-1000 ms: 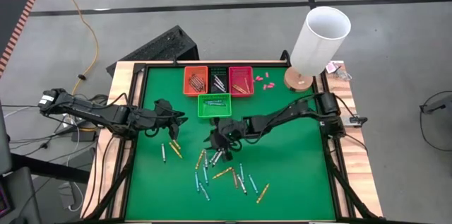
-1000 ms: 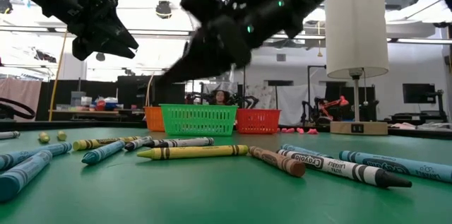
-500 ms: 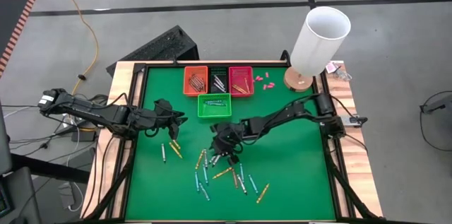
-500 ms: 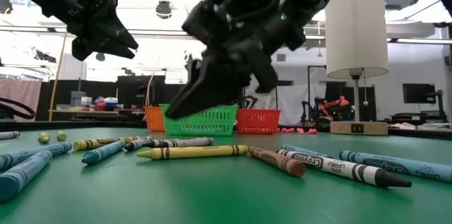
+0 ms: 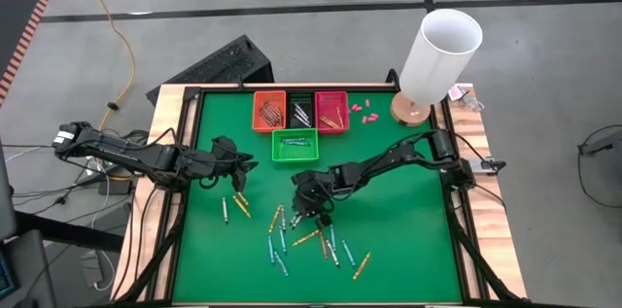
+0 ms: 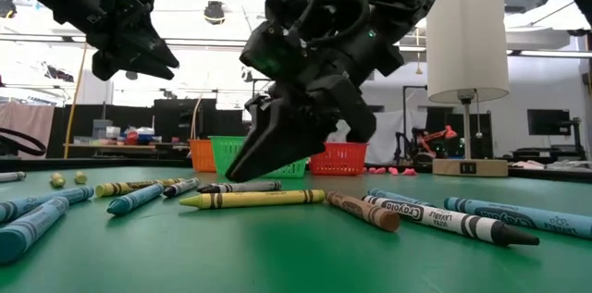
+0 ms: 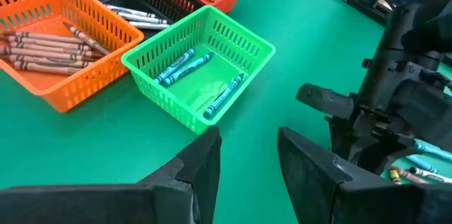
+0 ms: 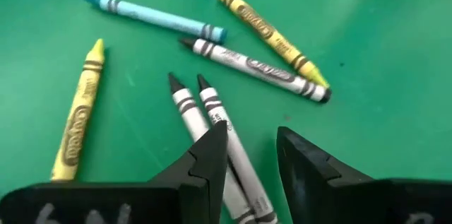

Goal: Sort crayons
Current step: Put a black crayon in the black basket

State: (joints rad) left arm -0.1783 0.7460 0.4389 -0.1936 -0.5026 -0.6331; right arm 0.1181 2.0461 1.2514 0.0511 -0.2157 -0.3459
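Your right gripper (image 5: 309, 206) is low over the middle of the green table (image 5: 408, 230), nose down at the upper edge of the loose crayons (image 5: 309, 238) scattered across the near half of the mat. Its fingers (image 8: 205, 160) are spread with a gap between them and hold nothing; two grey-white crayons (image 8: 212, 128) lie side by side just under the tips, one running into the gap, though you can't quite tell from the wrist view whether the tips touch them. Around those lie a yellow crayon (image 8: 78, 114), a blue one (image 8: 159, 18) and another grey-white one (image 8: 254, 68). Your left gripper (image 5: 243, 160) hangs above the table on the left side, apart from the pile, its jaws also parted and empty. Sorted crayons already sit in the baskets at the far side: brown ones in the orange basket (image 7: 32, 75), blue ones in the green basket (image 7: 162, 75), with the black basket (image 5: 300, 112) and red basket (image 5: 331, 111) beside them.
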